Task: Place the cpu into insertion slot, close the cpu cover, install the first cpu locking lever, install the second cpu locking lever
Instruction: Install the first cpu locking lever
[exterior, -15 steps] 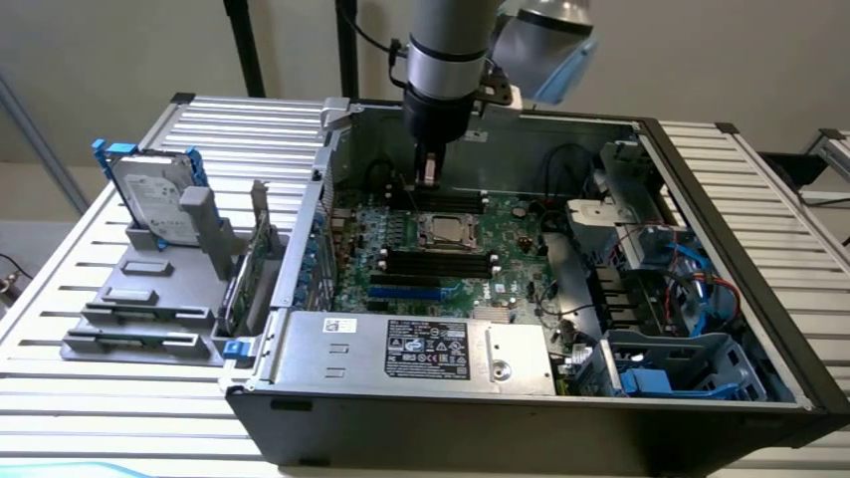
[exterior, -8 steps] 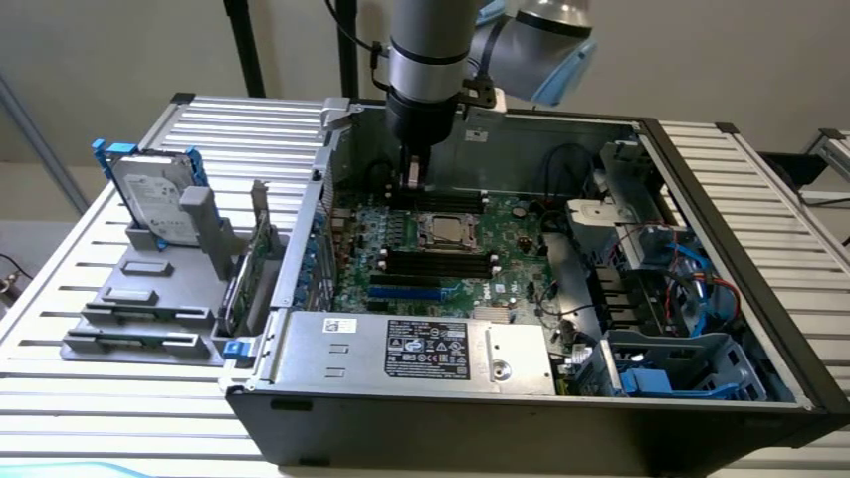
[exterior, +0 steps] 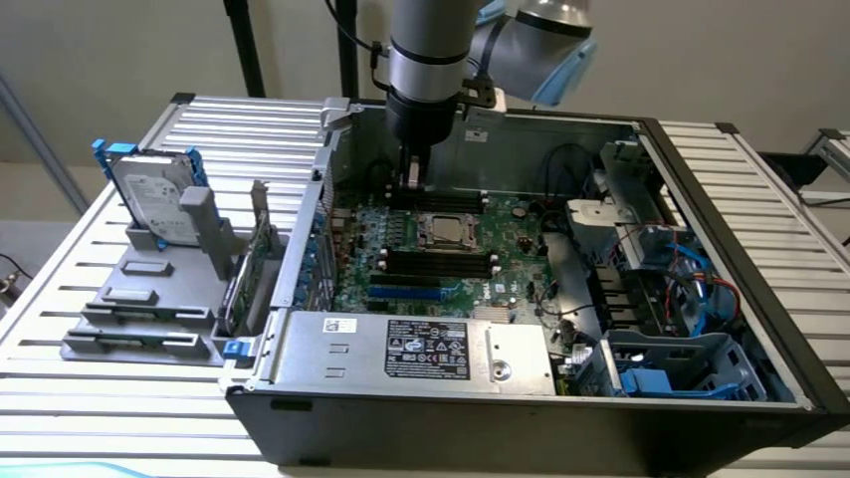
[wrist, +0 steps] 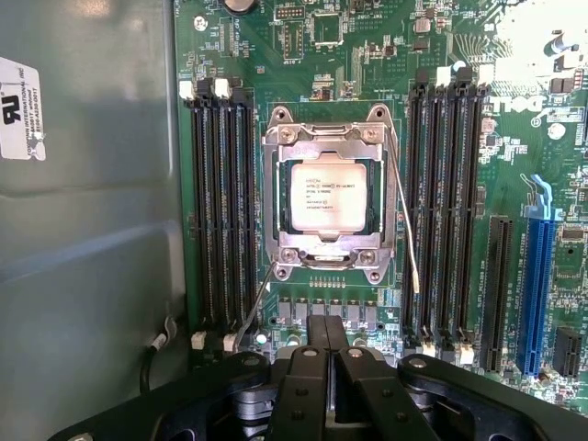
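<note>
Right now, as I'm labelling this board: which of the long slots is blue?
The longest expansion slot, bright blue; the memory slots flanking the cpu and the shorter expansion slot beside it are all black.

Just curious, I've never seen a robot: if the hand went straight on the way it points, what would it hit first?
Probably the green board right beside the cpu cover, not the cpu itself; the shut hand hangs over that edge. Depth is hard to judge.

A silver-grey tubular robot arm [exterior: 428, 40], black-banded, with a pale blue joint cap [exterior: 564, 72] and black cable [exterior: 361, 42]. Its matte black end effector [wrist: 323, 326] shows hinged bars and round pivot screws.
</note>
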Robot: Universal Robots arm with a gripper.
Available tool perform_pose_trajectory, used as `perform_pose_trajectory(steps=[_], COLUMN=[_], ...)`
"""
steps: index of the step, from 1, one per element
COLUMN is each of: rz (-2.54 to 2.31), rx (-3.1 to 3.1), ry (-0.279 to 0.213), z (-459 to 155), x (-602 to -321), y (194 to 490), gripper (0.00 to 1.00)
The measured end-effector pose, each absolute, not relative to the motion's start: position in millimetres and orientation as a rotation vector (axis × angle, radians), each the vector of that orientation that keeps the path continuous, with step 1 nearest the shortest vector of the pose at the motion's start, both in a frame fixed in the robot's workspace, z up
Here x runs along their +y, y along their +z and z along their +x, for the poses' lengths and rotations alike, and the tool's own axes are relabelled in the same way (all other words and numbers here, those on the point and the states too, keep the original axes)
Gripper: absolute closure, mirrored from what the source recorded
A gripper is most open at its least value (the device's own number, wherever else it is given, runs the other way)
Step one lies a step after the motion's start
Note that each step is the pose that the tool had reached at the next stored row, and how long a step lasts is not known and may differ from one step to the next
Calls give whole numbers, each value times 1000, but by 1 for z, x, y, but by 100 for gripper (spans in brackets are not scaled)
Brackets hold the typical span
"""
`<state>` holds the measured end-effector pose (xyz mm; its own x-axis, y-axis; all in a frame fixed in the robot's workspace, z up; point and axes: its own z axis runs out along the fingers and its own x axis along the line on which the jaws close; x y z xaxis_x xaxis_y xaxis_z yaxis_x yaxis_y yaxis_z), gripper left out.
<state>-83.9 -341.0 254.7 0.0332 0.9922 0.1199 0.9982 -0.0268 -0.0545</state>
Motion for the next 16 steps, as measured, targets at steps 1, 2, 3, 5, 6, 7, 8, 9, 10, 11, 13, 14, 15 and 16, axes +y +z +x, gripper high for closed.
perform_pose_trajectory(steps=[1,2,3,5,6,7,8,9,10,11,13,14,15,16], rz=[-2166,-2166,-2166,-2166,-2166,-2166,-2166,-2166,-2165,-2163,-2165,-2168,-2172,-2179], rx=[-2101,-2102,-2101,-2101,-2102,-2102,-2101,-2101,-2100,-2098,-2089,-2084,-2077,-2066], ry=[-73,-73,-73,-73,-73,-73,-73,-73,-75,-79,-86,-89,-92,-97], z=[-84,-84,-84,-84,-84,-84,-84,-86,-88,-92,-97,-99,-100,-101], x=[-341,-341,-341,-341,-341,-341,-341,-341,-341,-341,-341,-341,-341,-341], y=[255,255,255,255,255,255,255,255,255,255,255,255,255,255], gripper=[89,89,89,89,89,89,89,89,89,89,89,89,89,89])
